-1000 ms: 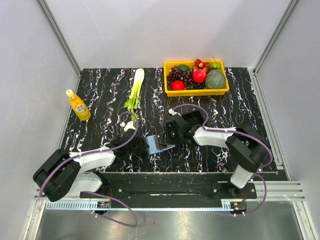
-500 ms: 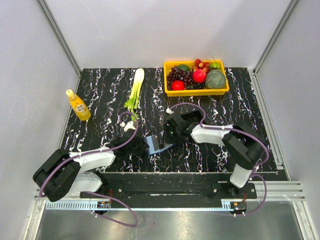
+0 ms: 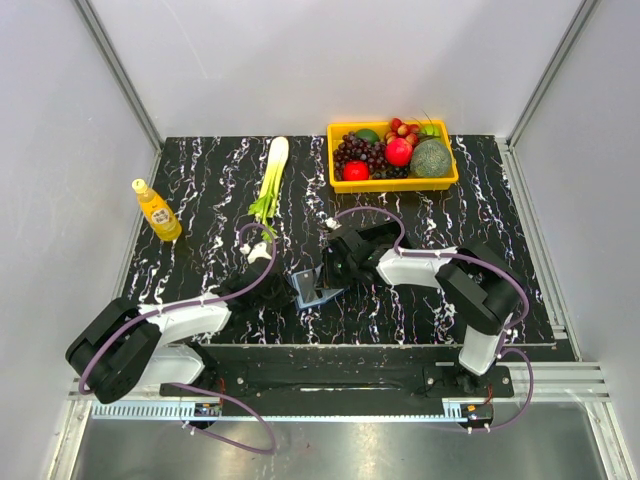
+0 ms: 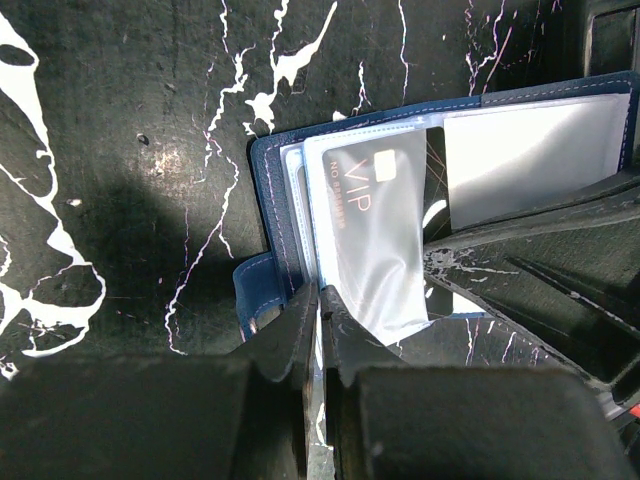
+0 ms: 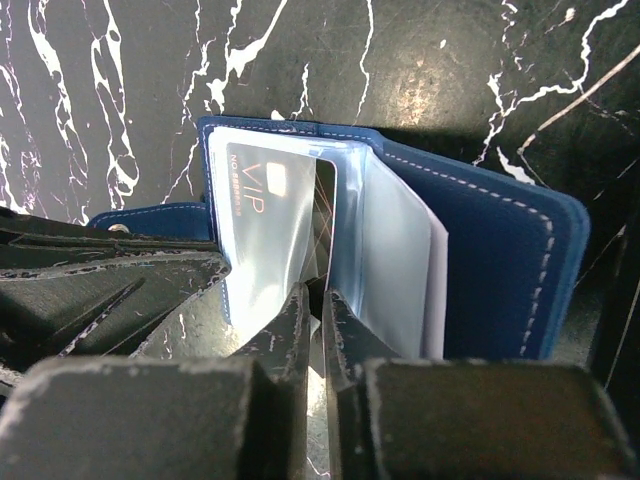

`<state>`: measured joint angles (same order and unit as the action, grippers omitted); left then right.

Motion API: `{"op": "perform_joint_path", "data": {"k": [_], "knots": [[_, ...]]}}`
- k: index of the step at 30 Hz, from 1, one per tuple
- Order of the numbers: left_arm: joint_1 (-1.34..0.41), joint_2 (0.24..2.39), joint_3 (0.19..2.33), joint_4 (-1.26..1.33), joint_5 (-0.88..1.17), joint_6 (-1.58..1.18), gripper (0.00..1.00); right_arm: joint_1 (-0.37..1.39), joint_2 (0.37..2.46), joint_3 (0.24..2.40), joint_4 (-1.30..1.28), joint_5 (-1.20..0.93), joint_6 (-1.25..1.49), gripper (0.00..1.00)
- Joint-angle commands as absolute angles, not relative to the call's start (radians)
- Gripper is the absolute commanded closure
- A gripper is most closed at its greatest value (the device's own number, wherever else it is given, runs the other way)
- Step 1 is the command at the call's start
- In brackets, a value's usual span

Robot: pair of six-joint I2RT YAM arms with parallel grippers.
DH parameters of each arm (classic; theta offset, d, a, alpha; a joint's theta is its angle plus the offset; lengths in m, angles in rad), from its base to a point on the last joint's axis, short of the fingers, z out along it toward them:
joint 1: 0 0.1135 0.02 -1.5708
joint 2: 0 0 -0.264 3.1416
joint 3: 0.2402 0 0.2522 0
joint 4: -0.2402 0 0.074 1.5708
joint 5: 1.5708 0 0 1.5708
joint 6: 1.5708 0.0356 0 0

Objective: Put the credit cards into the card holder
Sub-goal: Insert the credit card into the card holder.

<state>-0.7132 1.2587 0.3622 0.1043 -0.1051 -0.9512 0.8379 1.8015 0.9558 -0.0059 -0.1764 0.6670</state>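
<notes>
The card holder [image 3: 313, 289], a navy wallet with clear sleeves, lies open at the table's near middle between both grippers. In the left wrist view my left gripper [image 4: 320, 300] is shut on the near edge of one clear sleeve of the card holder [image 4: 268, 200]. A dark credit card [image 5: 262, 205] marked VIP sits partly inside a sleeve. My right gripper [image 5: 321, 295] is shut on that card's near edge, beside the holder's blue cover [image 5: 500, 270]. The same card [image 4: 365, 215] shows in the left wrist view, with the right fingers [image 4: 545, 245] just beside it.
A yellow basket [image 3: 445, 181] of fruit stands at the back right. A green leek [image 3: 270, 178] lies at the back middle. A yellow bottle [image 3: 157, 211] stands at the left. The table's near edge is just in front of both grippers.
My right gripper has shut and moved left, towards the holder. The holder's open leaf has tipped up a little. The left arm has stayed put.
</notes>
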Motion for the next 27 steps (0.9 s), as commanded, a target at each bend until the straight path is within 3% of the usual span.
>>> {"op": "perform_joint_path", "data": {"k": [1, 4, 8, 20, 27], "knots": [[-0.71, 1.305, 0.308, -0.12, -0.127, -0.914, 0.93, 0.874, 1.829, 0.946, -0.084, -0.158, 0.641, 0.84], [-0.71, 1.301, 0.304, -0.12, -0.129, -0.916, 0.93, 0.873, 1.786, 0.937, -0.101, -0.124, 0.652, 0.69], [-0.712, 1.304, 0.307, -0.12, -0.129, -0.917, 0.93, 0.873, 1.75, 0.931, -0.101, -0.107, 0.66, 0.6], [-0.712, 1.299, 0.304, -0.12, -0.127, -0.917, 0.93, 0.873, 1.775, 0.954, -0.09, -0.144, 0.695, 0.55], [-0.712, 1.296, 0.305, -0.121, -0.129, -0.914, 0.93, 0.874, 1.807, 0.94, -0.026, -0.195, 0.704, 0.63]]}}
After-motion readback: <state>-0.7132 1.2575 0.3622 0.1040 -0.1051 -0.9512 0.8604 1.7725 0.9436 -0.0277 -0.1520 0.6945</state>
